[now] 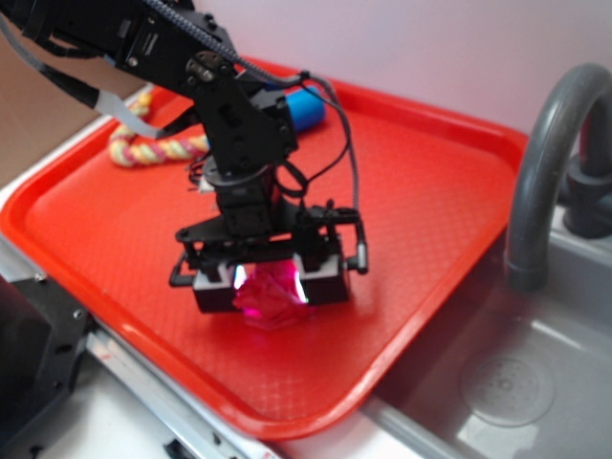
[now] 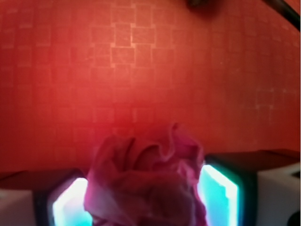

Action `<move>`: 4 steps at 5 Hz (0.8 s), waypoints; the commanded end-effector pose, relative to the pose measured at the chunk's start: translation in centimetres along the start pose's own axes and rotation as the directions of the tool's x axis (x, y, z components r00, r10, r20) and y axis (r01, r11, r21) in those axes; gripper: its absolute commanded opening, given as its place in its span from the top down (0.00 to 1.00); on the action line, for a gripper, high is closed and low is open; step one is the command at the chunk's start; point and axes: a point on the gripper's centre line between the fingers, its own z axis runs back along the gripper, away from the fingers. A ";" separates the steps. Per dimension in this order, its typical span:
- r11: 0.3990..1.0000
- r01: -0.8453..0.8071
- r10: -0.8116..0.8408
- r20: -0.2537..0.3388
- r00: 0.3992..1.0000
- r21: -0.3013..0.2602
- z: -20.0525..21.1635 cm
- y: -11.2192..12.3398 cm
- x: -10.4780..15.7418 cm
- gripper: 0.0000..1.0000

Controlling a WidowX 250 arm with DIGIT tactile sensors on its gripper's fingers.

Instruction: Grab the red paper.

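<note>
Wrist view: tool [image 2: 146, 197] pads flank the red paper [image 2: 148, 181], touching it.

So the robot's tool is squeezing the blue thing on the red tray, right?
Not quite. The tool is around the crumpled red paper, not the blue thing, which sits far off at the back of the red tray. The exterior view shows this; the wrist view shows the paper between the pads.

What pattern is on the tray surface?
A grid of small embossed squares on the red tray, clearest in the wrist view.
</note>
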 end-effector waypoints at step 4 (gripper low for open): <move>0.930 0.313 -0.301 0.089 0.950 -0.194 13.2 4.0 3.9 1.00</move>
